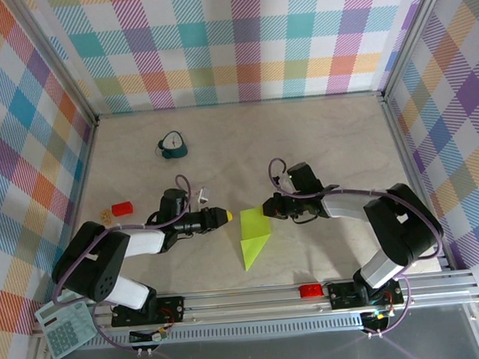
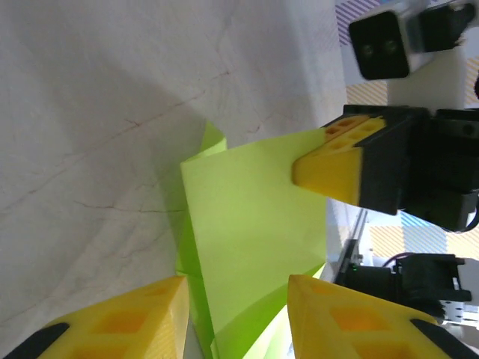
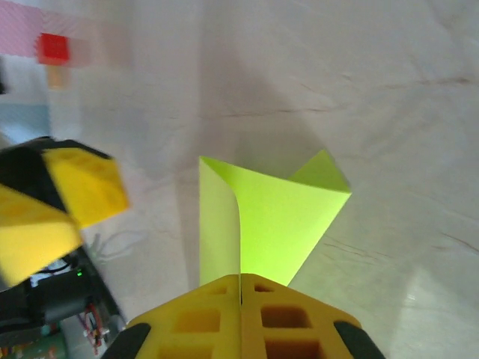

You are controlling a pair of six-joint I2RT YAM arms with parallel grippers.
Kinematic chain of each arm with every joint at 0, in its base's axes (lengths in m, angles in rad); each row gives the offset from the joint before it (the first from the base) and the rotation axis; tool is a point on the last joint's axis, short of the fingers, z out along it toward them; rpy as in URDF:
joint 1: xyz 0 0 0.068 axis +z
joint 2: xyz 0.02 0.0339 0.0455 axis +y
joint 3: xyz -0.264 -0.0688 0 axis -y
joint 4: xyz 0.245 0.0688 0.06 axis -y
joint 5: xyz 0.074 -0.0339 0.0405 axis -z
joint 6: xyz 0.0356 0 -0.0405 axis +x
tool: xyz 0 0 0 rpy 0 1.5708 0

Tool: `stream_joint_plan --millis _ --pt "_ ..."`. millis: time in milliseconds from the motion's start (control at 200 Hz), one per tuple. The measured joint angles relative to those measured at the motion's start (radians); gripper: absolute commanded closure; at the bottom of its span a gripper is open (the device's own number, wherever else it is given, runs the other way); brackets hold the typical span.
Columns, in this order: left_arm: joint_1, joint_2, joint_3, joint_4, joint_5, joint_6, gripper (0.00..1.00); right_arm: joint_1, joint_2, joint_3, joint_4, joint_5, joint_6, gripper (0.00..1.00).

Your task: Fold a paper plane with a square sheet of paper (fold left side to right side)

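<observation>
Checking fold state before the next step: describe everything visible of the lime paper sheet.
The square sheet of paper is thin, matte, plain lime yellow-green, unmarked. It lies on the table, folded into layers, one flap raised, tapering to a point toward the near edge. The right gripper is shut on its edge; the left gripper stands open just short of the opposite side, not touching it.

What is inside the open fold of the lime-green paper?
Inside the paper sheet I see its own green inner faces. The right gripper, shut on its edge, covers the nearest part.
</observation>
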Motion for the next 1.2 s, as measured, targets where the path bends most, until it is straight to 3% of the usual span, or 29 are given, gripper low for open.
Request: stream_joint_plan --millis 190,310,425,620,785,1000,1200 --pt "-0.043 -0.251 0.04 -0.286 -0.132 0.137 0.52 0.0 -0.011 0.002 -0.074 0.066 0.022 1.0" --pt "-0.172 -0.372 0.106 -0.456 -0.256 0.229 0.51 0.0 -0.014 0.022 -0.125 0.094 0.054 1.0" --pt "-0.316 -0.392 0.155 -0.57 -0.383 0.272 0.5 0.0 -0.014 0.041 -0.156 0.105 0.094 1.0" --pt "-0.576 -0.296 0.241 -0.705 -0.603 0.298 0.48 0.0 -0.015 0.058 -0.193 0.116 0.156 1.0" --pt "-0.729 -0.151 0.337 -0.772 -0.756 0.298 0.47 0.0 -0.015 0.082 -0.226 0.126 0.179 1.0" --pt "-0.837 0.037 0.481 -0.879 -0.914 0.29 0.46 0.0 -0.015 0.084 -0.232 0.126 0.204 1.0" --pt "-0.868 0.157 0.57 -0.959 -1.023 0.274 0.46 0.0 -0.015 0.084 -0.233 0.126 0.212 1.0"
